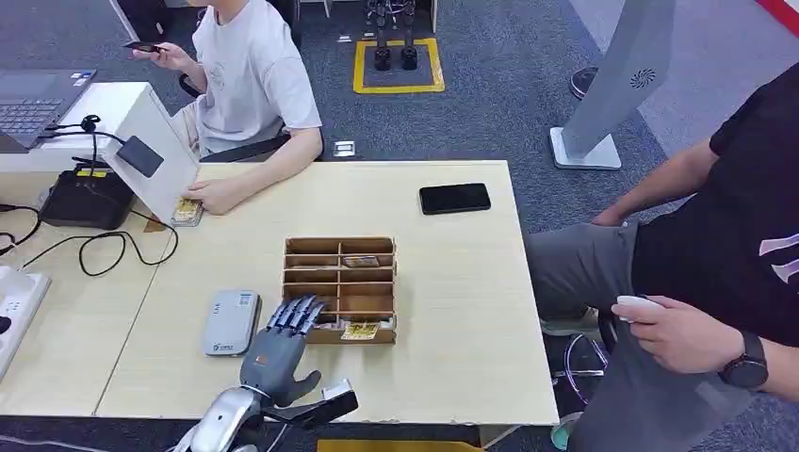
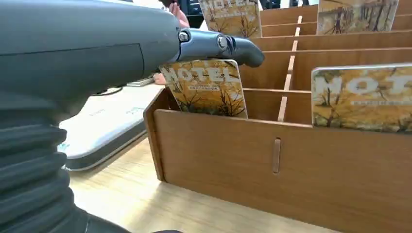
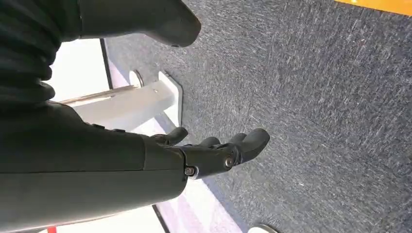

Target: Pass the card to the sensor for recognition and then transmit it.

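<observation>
The right hand [image 3: 214, 153] comes in from the left edge of the frame, its dark fingers [image 3: 250, 141] apart, lightly curled and holding nothing. Behind it spreads dark blue-grey carpet floor [image 3: 311, 97]. A white flat metal stand base [image 3: 141, 102] lies left of centre, and an orange strip [image 3: 384, 5] crosses the upper right corner.

Silver forearm [image 1: 219, 419] ending in a slate-grey left hand [image 1: 281, 348] with bluish, segmented fingers [image 1: 300, 314] and a thick thumb. Smooth grey shell and ribbed, bellows-like wrist cover [image 2: 29, 165] up close, one small screw [image 2: 183, 36] at the finger base. Right hand [image 3: 214, 153] dark charcoal, glossy, with a round silver screw at the knuckle.
</observation>
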